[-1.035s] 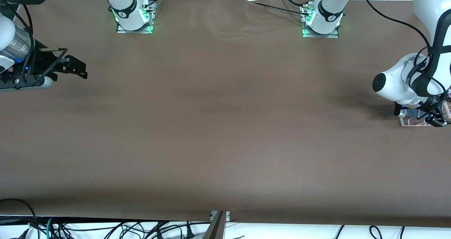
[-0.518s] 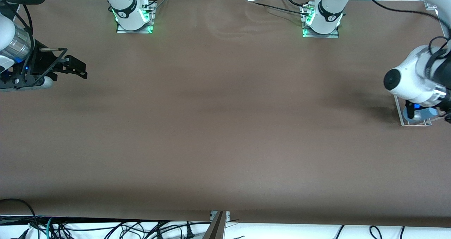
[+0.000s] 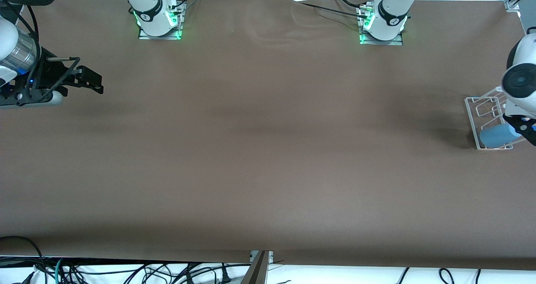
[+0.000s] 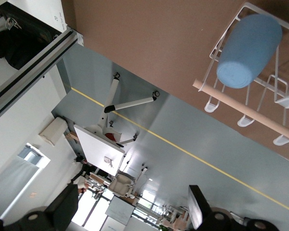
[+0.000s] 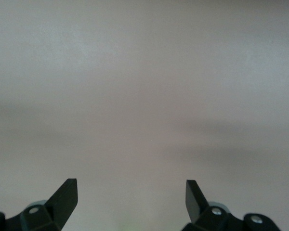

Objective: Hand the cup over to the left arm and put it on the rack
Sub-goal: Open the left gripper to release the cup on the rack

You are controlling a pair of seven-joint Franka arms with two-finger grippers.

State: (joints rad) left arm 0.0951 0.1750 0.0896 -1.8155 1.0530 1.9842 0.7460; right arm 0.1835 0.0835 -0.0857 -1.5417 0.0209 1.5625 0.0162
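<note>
Now cup lying on its side in rack at left arm's end of surface, left end effector spread, empty, above rack, right end effector spread, empty, waiting over its end.

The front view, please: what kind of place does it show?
Most likely a robotics laboratory: two arm bases bolted to a brown-covered table, loose cables along its edge, and only a small rack holding a cup.
</note>
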